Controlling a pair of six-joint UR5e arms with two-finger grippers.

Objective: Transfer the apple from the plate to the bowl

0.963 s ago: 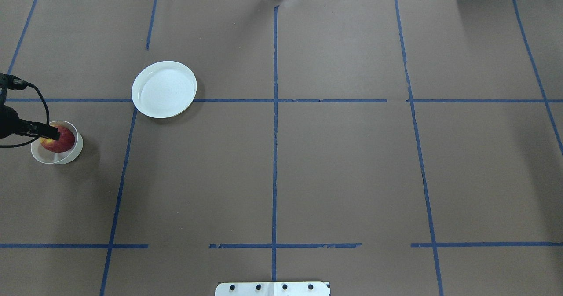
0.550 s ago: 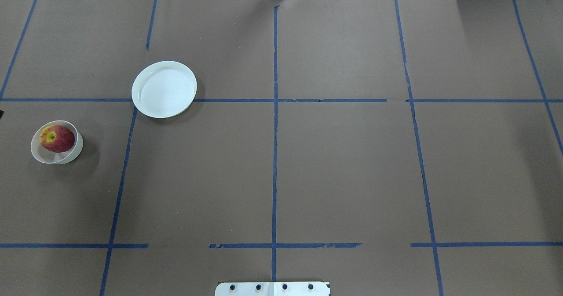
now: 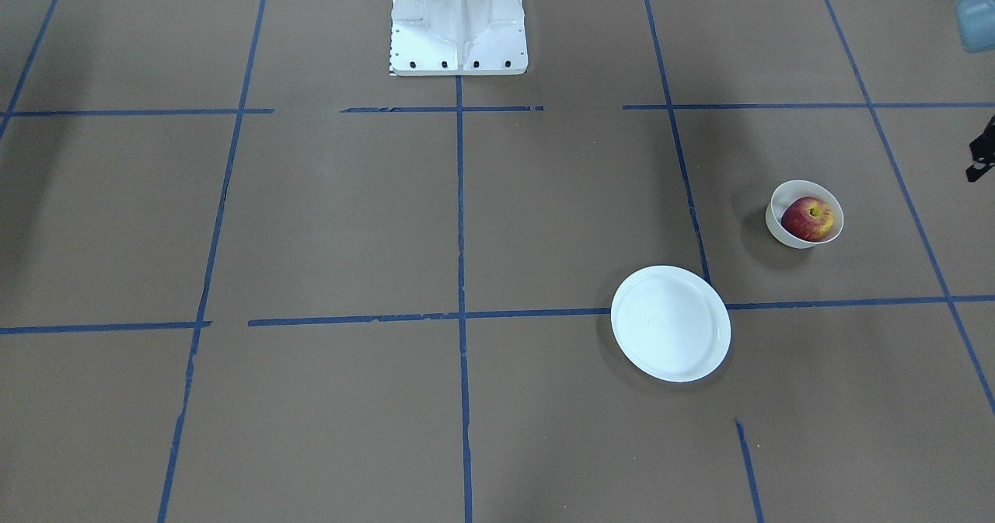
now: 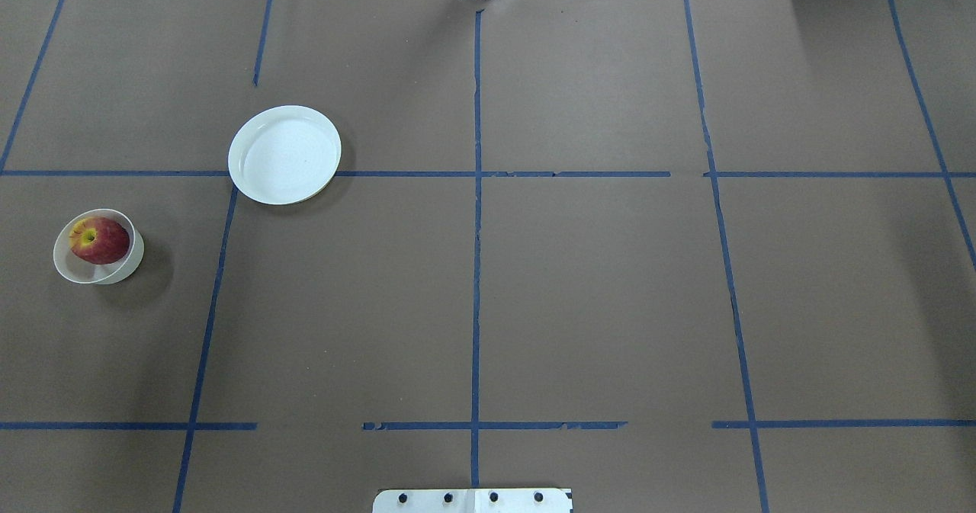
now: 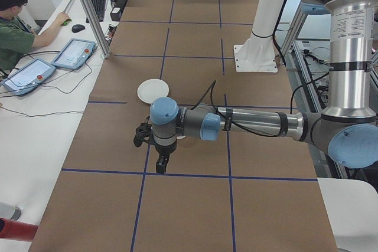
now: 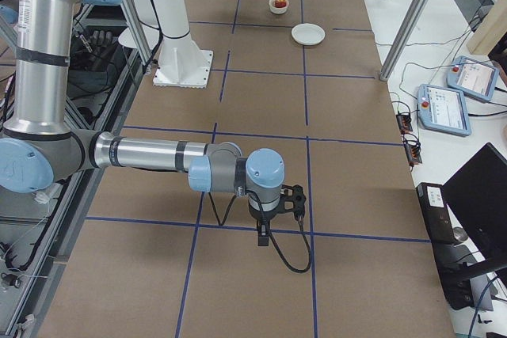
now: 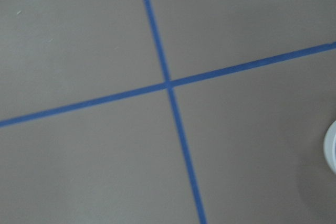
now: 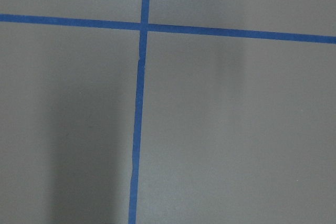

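Note:
The red apple (image 4: 99, 240) with its yellow stem patch lies in the small white bowl (image 4: 67, 270) at the table's left; both show in the front view, apple (image 3: 807, 218) and bowl (image 3: 780, 230). The white plate (image 4: 284, 155) is bare, further back and to the right, also in the front view (image 3: 670, 323). My left gripper (image 5: 160, 163) hangs over the table beside the bowl, outside the overhead view; it is open. My right gripper (image 6: 263, 231) hangs over the table's far right end; I cannot tell whether it is open or shut.
Blue tape lines cross the brown table cover. The robot's white base (image 3: 459, 26) stands at the near middle edge. An operator (image 5: 12, 28) sits at a side desk with tablets (image 5: 74, 53). A white rim (image 7: 332, 148) shows at the left wrist view's right edge.
One second ago my left gripper was over the bowl at the apple. It has drawn back off the overhead view's left edge. The apple stays in the bowl.

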